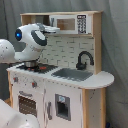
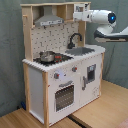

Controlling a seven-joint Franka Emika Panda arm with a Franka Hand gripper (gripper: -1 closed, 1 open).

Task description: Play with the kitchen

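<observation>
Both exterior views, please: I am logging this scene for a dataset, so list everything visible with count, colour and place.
kitchen: one, white panels and light wood, standing on a wooden tabletop
faucet: one, black, behind the sink
sink: one, grey, set in the countertop
pot: one, metallic, on the stove in the second exterior view
stove: one, dark with red rings, on the countertop beside the sink
oven door: one, white with a dark window, below the stove
hood: one, grey, above the stove
microwave cabinet: one, white door with a dark keypad, top shelf
curtain: grey, behind the kitchen
robot arm: one, white and black, at the upper shelf
</observation>
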